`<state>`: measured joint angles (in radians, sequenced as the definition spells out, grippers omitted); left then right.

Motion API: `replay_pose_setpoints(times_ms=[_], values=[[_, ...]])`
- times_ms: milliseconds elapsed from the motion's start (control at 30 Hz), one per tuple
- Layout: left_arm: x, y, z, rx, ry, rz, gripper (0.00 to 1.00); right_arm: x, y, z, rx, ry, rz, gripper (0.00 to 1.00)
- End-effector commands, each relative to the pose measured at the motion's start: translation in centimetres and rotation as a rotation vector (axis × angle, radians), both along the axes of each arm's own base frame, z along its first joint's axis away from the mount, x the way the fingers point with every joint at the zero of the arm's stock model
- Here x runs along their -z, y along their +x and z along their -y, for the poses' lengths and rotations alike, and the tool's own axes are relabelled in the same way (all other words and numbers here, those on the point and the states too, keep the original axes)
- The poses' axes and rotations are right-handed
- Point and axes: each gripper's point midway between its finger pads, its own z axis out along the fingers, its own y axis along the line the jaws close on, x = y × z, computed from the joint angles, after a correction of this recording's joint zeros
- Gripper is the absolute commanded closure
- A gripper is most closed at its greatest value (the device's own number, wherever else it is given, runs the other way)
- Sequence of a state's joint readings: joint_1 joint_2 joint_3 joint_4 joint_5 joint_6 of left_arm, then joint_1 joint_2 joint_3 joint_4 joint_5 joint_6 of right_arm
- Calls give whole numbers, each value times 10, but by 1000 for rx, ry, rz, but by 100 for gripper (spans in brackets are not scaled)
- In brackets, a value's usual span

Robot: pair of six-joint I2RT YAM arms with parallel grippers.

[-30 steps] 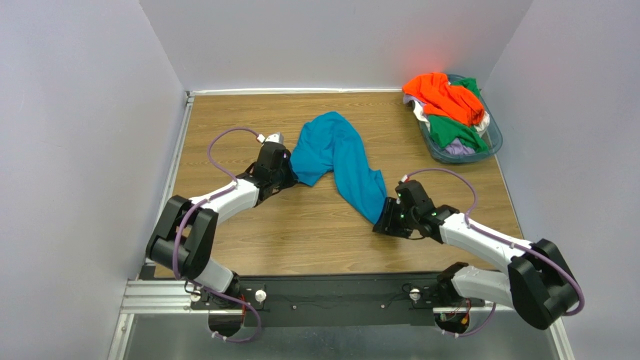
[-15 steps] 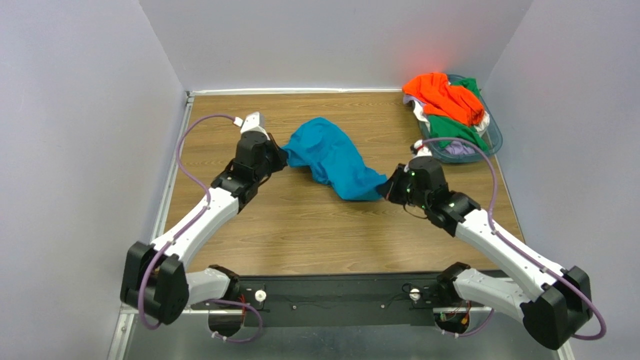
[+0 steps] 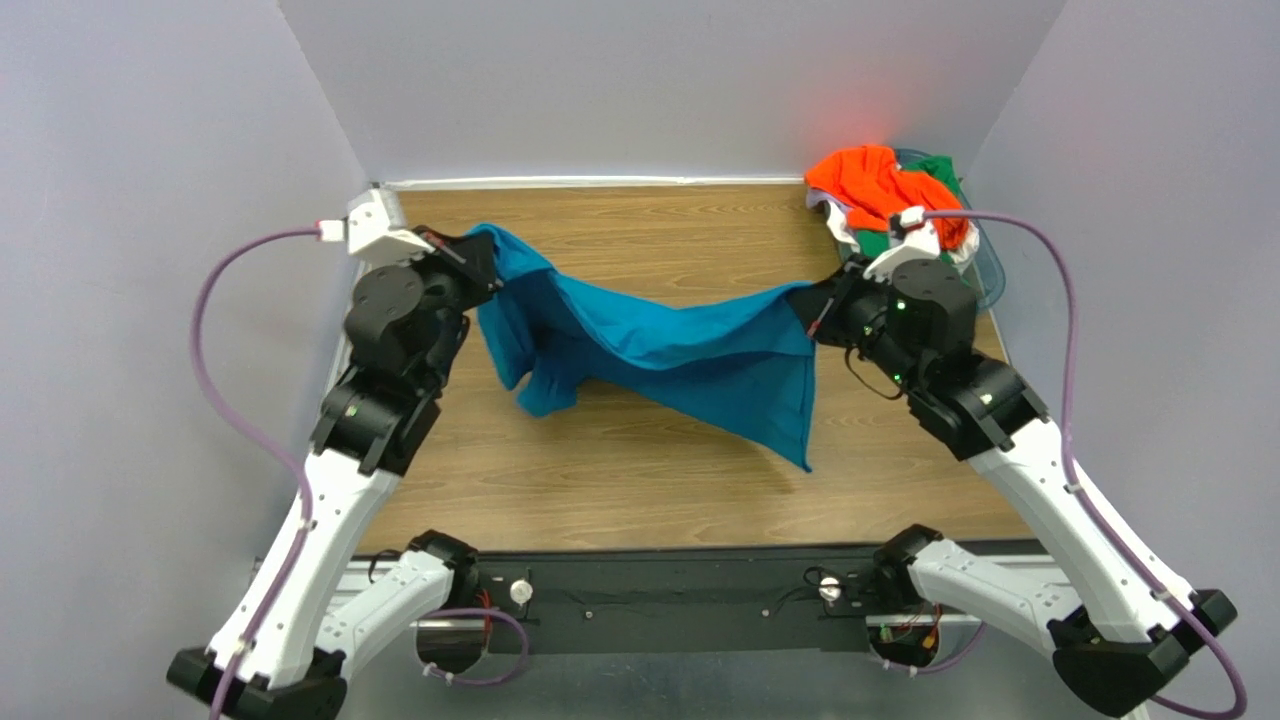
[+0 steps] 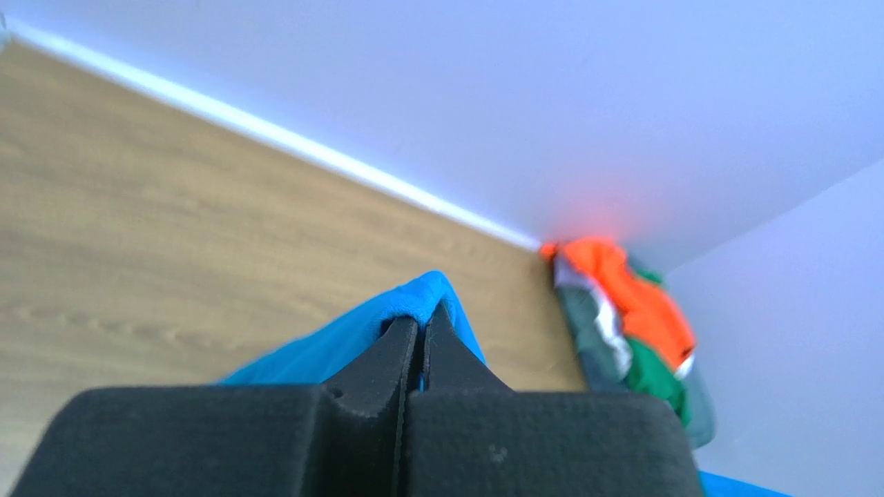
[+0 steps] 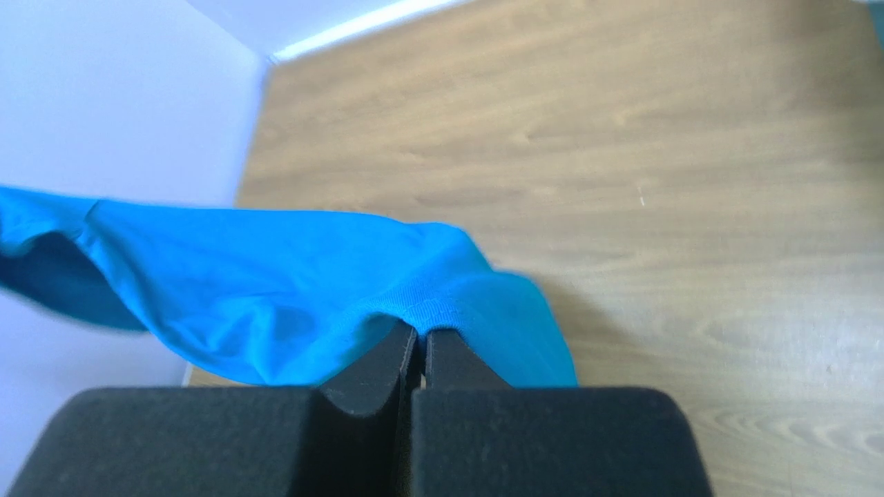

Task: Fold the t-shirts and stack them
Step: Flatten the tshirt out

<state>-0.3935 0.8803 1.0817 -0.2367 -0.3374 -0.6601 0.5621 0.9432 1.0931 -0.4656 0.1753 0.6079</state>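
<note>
We hold teal t-shirt [image 3: 661,342] aloft: left claw [image 3: 475,255] clamped on one edge, right claw [image 3: 819,309] on other; cloth sags over open tabletop [image 3: 631,480].

The top view looks down from above and behind the arms on the whole surface [image 3: 646,480]. Each wrist view sits close behind its jaws, looking along them; all three share the shirt [image 3: 676,338].
</note>
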Motion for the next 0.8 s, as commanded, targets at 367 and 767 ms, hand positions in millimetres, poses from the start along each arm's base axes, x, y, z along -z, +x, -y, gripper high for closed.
replay_pose_setpoints(times_ms=[367,767], values=[[-181,-101,-45,-15,-71,486,100,-146,-53,-3,-222,57,295,95],[-195,-29,-42,-155,39,425,100,-137,22,4,-1,-93,244,99]])
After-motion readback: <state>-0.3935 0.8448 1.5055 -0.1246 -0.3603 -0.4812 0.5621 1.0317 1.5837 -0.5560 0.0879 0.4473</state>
